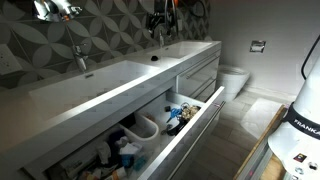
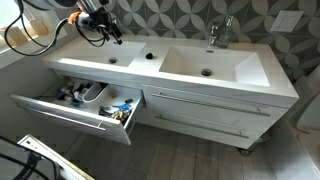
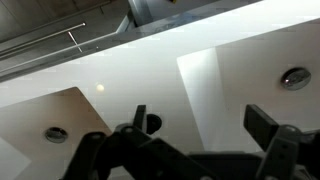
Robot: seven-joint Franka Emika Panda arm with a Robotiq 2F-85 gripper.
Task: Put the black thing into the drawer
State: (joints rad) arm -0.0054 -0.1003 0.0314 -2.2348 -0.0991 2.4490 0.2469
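The black thing (image 3: 153, 123) is a small round dark object on the white counter strip between the two basins. It also shows in both exterior views (image 1: 154, 58) (image 2: 149, 57). My gripper (image 3: 200, 118) is open and empty above the counter, and its left finger is beside the black thing in the wrist view. The gripper hangs above the vanity top (image 1: 160, 22) (image 2: 110, 33). The drawer (image 2: 60, 112) is pulled open below the counter with several small items inside, and its pale front shows in an exterior view (image 1: 192, 122).
The basin drains (image 3: 56, 133) (image 3: 295, 77) lie on either side. Faucets (image 1: 82, 58) (image 2: 218, 32) stand at the back of the counter. A toilet (image 1: 235, 78) is beyond the vanity. The shut drawer fronts (image 2: 215, 112) are beside the open one.
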